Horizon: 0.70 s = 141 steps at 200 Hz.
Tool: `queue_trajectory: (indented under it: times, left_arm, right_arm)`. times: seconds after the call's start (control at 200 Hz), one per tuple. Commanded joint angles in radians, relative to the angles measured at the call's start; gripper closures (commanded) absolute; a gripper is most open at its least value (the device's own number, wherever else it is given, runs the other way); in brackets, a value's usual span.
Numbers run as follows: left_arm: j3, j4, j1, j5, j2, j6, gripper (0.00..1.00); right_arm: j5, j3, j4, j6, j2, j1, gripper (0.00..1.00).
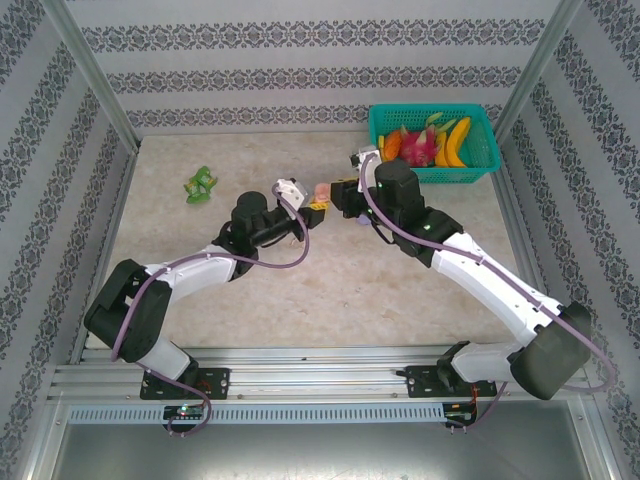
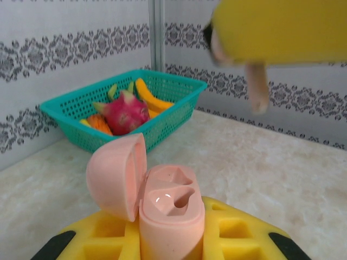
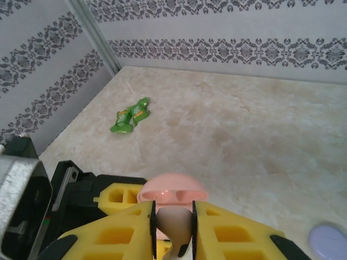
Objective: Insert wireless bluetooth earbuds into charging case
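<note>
My left gripper (image 2: 171, 238) is shut on a pink charging case (image 2: 172, 208) and holds it upright. Its lid (image 2: 116, 176) is swung open to the left, and both moulded sockets look vacant. My right gripper (image 3: 174, 212) is shut on a pale pink-beige earbud (image 3: 177, 227), pinched between its yellow fingers above the case. In the left wrist view the earbud's stem (image 2: 258, 86) hangs down from the right gripper (image 2: 276, 30), up and to the right of the case. From above, the two grippers meet mid-table at the case (image 1: 321, 191).
A teal basket (image 1: 480, 160) of toy fruit stands at the back right. A green wrapper (image 1: 201, 184) lies at the back left. A round lilac case (image 3: 328, 242) rests on the table near the right gripper. Patterned walls close in the table.
</note>
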Motion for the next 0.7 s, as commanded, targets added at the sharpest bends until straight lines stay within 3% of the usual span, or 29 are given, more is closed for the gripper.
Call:
queue_trajectory:
  times: [0.0, 0.699]
  left_arm:
    - [0.045, 0.076, -0.026, 0.007, 0.002, 0.037, 1.00]
    - [0.066, 0.047, -0.038, 0.017, -0.034, 0.063, 1.00]
  right_arm:
    - [-0.040, -0.025, 0.090, -0.032, -0.035, -0.007, 0.77]
    - [-0.037, -0.035, 0.103, -0.012, -0.039, -0.007, 0.77]
